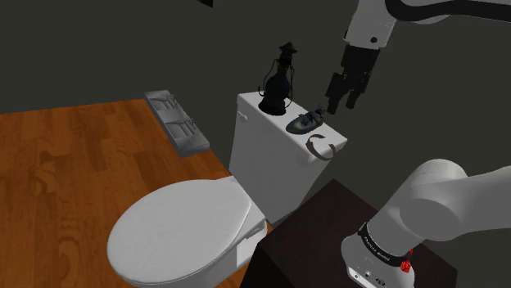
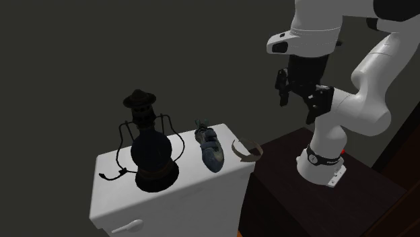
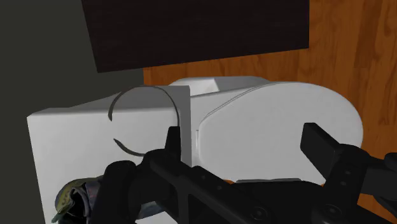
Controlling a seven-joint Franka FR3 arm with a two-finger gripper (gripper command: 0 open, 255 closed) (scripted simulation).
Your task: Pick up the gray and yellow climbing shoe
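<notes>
- Shoulder view: a white toilet stands on a wooden floor (image 1: 74,164), its seat lid (image 1: 184,229) shut and its tank (image 1: 270,159) against a dark wall.
- Three things sit in a row on the flat tank top: a black lantern (image 1: 278,82) at the far left, the climbing shoe (image 1: 305,123) in the middle, and a thin open ring (image 1: 312,148) at the near right.
- The shoe stands on its sole, just beside the lantern's base and near the ring, touching neither.
- It looks grey here; in the wrist view the shoe (image 3: 73,197) shows a dull yellow-green patch at one end.
- The gripper (image 1: 344,103) hangs in the air above and to the right of the shoe, well apart from it, pointing down.
- In the wrist view the gripper (image 3: 245,143) has its fingers (image 3: 172,143) set wide apart with nothing between them but the toilet lid far below.
- The ring (image 3: 141,88) lies near one finger there, and the shoe is off to that same side.
- The second exterior view has the shoe (image 2: 210,148) between the lantern (image 2: 151,151) and the ring (image 2: 244,152), with the arm rising from its dark stand (image 2: 323,209) on the right.
- A grey folded object (image 1: 176,121) leans at the wall's foot, left of the tank.
</notes>
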